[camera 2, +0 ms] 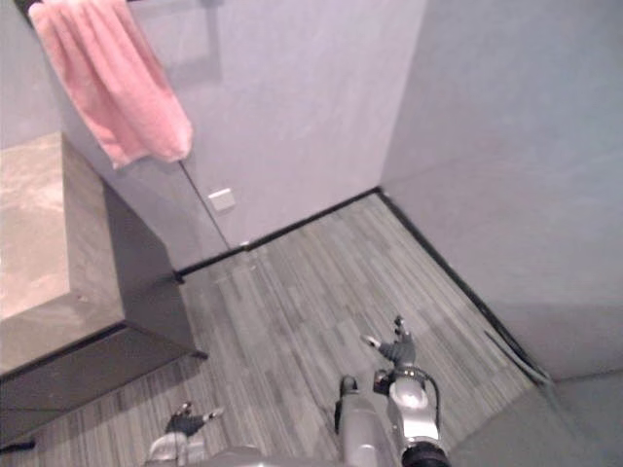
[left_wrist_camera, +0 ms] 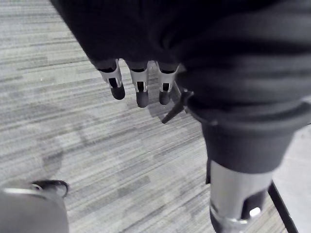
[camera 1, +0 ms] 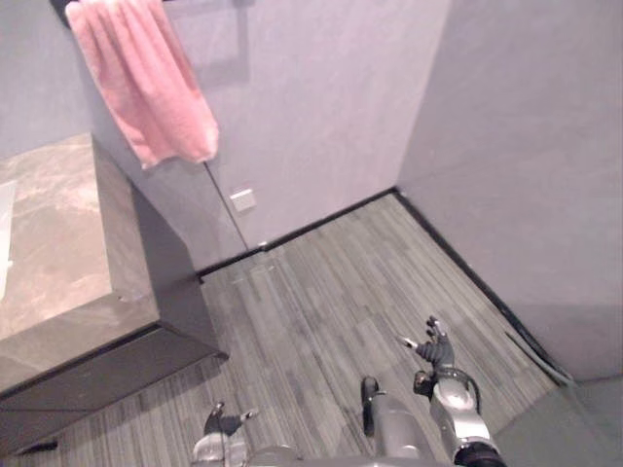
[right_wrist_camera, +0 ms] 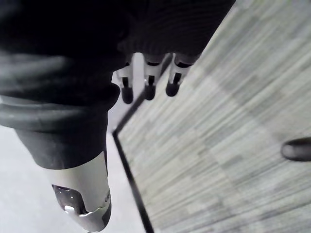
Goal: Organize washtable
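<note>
Fingers (left_wrist_camera: 141, 94) of the left hand (camera 1: 225, 422) hang straight and released above the grey plank floor (camera 1: 331, 292), grasping nothing. The right hand (camera 1: 434, 348) is likewise slack and empty, low at the robot's right. The brown marble-topped vanity (camera 1: 58, 253) with its dark cabinet stands at the left, well apart from both hands. A pink terry towel (camera 1: 146, 78) hangs high against the grey wall beyond the vanity's far end. It should handle soft, light and limp, and would likely slip free if tugged. Pinching a bunched fold near its lower hem looks the safest hold.
</note>
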You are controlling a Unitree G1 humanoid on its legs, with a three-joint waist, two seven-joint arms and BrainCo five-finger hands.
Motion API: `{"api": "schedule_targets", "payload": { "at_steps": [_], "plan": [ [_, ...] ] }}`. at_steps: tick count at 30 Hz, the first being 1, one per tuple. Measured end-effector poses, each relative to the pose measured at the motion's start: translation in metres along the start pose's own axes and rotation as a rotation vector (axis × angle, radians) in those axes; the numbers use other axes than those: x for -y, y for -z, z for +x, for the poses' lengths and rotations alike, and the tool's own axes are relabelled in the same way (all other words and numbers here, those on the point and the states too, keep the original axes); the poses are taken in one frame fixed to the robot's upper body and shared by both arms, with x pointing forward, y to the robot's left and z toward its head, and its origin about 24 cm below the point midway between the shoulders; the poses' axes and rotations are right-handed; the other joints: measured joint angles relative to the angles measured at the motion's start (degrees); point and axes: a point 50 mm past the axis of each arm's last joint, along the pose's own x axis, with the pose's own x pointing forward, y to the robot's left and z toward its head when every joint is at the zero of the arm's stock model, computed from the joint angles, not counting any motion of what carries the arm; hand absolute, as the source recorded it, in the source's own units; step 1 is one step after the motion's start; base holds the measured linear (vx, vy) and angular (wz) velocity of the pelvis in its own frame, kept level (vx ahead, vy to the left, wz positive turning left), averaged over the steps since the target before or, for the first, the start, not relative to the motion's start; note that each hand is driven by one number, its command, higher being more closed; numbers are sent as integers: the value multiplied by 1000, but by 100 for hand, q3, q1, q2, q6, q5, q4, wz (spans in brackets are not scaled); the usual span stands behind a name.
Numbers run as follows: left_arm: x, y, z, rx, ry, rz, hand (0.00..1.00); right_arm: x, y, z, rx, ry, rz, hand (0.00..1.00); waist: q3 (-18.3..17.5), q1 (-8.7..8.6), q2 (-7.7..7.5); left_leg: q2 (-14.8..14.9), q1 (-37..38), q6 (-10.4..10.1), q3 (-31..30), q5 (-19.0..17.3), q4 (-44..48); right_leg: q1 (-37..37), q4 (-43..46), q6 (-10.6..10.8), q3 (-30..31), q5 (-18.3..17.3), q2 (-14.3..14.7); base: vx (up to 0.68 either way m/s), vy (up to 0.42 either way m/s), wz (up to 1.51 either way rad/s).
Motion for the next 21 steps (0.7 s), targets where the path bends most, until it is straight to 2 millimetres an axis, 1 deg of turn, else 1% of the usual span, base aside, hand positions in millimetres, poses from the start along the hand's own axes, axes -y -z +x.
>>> {"api": "schedule_targets", "payload": {
  "at_steps": [1, 2, 3, 4, 5, 6, 7, 8, 9, 10, 11, 12, 13, 14, 15, 16, 17, 18, 19, 20, 21],
  "plan": [
    [5, -5, 0, 18, 8, -7, 0, -1, 3, -1, -18, 11, -5, 0, 60, -54, 102, 178, -552, -142, 8, 94, 1217, 263, -90, -61, -310, -254, -60, 392, -255, 98],
    [8, -7, 0, 22, 13, -19, 0, -3, 7, -3, -38, 17, -5, 0, 129, -67, 142, 396, -956, -268, 207, 367, 2242, 552, -193, -133, -450, -371, -29, 372, -256, 90],
    [5, -7, 0, 23, -2, -42, 0, -5, 11, -5, -54, 18, -3, 0, 189, -42, 114, 617, -1196, -289, 358, 465, 2833, 777, -283, -163, -515, -448, 22, 356, -227, 49],
    [4, -10, 0, 37, -15, -61, 0, -9, 17, -9, -73, 25, 3, 0, 223, 33, 118, 957, -1442, -278, 740, 427, 3616, 1229, -444, -227, -617, -577, 76, 281, -154, 25],
    [3, -12, 0, 46, -20, -55, 0, -11, 18, -10, -77, 23, 2, 0, 231, 44, 94, 1045, -1534, -259, 925, 415, 3784, 1433, -519, -258, -655, -658, 71, 375, -177, 25],
    [2, -14, 0, 56, -21, -46, 0, -14, 17, -10, -72, 29, -6, 0, 236, 23, 76, 1096, -1755, -173, 1214, 358, 3669, 1828, -769, -280, -745, -741, 15, 342, -109, 21],
    [2, -15, 0, 65, -22, -47, 0, -14, 18, -9, -81, 30, -21, 0, 236, 24, 78, 1020, -1912, -87, 1370, 306, 3106, 2083, -1012, -273, -803, -739, -28, 268, -75, 19],
    [2, -15, 0, 68, -22, -46, 0, -15, 18, -8, -84, 30, -22, 0, 236, 24, 77, 991, -1958, -86, 1406, 305, 2941, 2142, -1065, -259, -820, -732, -38, 313, 26, 22],
    [2, -17, 0, 76, -20, -45, 0, -12, 21, -7, -101, 44, -43, 0, 238, 26, 80, 806, -2089, -103, 1467, 323, 2076, 2360, -1269, -179, -907, -699, -107, 285, 47, 31],
    [4, -18, 0, 80, -15, -36, 0, -7, 26, -6, -121, 58, -65, 0, 244, 31, 85, 565, -2100, -225, 1469, 494, 997, 2568, -1485, -96, -1003, -694, -161, 364, 64, 35],
    [5, -18, 0, 82, -10, -25, 0, -4, 32, -7, -143, 65, -80, 0, 248, 22, 95, 462, -2062, -281, 1478, 690, 439, 2686, -1596, -49, -1043, -689, -170, 332, 90, 28],
    [7, -18, 0, 82, -2, -18, 0, 4, 47, -10, -203, 81, -114, 0, 264, 33, 140, 341, -1905, -290, 1556, 1154, -532, 2927, -1828, 49, -1084, -694, -149, 523, 201, 8],
    [7, -19, 0, 83, 3, -16, 0, 15, 78, -21, -356, 99, -85, 0, 275, 138, 122, 300, -1670, 35, 1709, 2047, -996, 3243, -2035, 165, -1075, -751, -140, 550, 223, 2],
    [7, -20, 1, 84, 2, -12, 0, 17, 83, -24, -384, 102, -66, 0, 276, 155, 122, 268, -1651, 201, 1759, 2087, -1024, 3301, -2065, 181, -1082, -755, -155, 518, 228, 5],
    [4, -23, 2, 91, -2, -2, 0, 21, 101, -33, -492, 107, -29, 0, 294, 160, -15, 47, -1576, 402, 1757, 1980, -1114, 3390, -2098, 264, -1123, -713, -294, 414, 182, 21],
    [2, -23, 3, 85, -9, 2, 0, 29, 102, -32, -504, 141, 6, 0, 304, 102, -100, -141, -1510, 557, 1737, 1875, -1200, 3333, -1962, 364, -1157, -655, -429, 396, 201, 30],
    [-1, -23, 3, 82, -18, 3, 0, 33, 102, -32, -503, 146, 5, 0, 315, 88, -122, -262, -1494, 595, 1701, 1852, -1213, 3291, -1779, 371, -1165, -656, -496, 399, 230, 43],
    [-4, -20, 4, 64, -26, 3, 0, 34, 94, -29, -476, 136, 21, 0, 319, 43, -134, -399, -1316, 667, 1509, 1728, -1330, 3056, -959, 489, -1178, -718, -667, 406, 214, 64],
    [-4, -19, 4, 57, -24, 10, 0, 34, 88, -28, -392, 78, 18, 0, 357, -33, -195, -574, -981, 693, 1343, 1670, -1511, 2619, 339, 657, -1067, -653, -892, 398, 189, 75],
    [-3, -21, 5, 59, -17, 19, 0, 32, 86, -29, -353, 58, 23, 0, 365, -66, -232, -649, -834, 697, 1233, 1614, -1562, 2398, 1044, 818, -912, -568, -972, 431, 147, 92],
    [-5, -19, 5, 55, -8, 40, 0, 26, 90, -33, -372, 50, 41, 0, 380, -69, -271, -749, -583, 711, 1022, 1446, -1524, 2016, 2101, 812, -646, -588, -963, 344, 97, 76]
  ]
}}
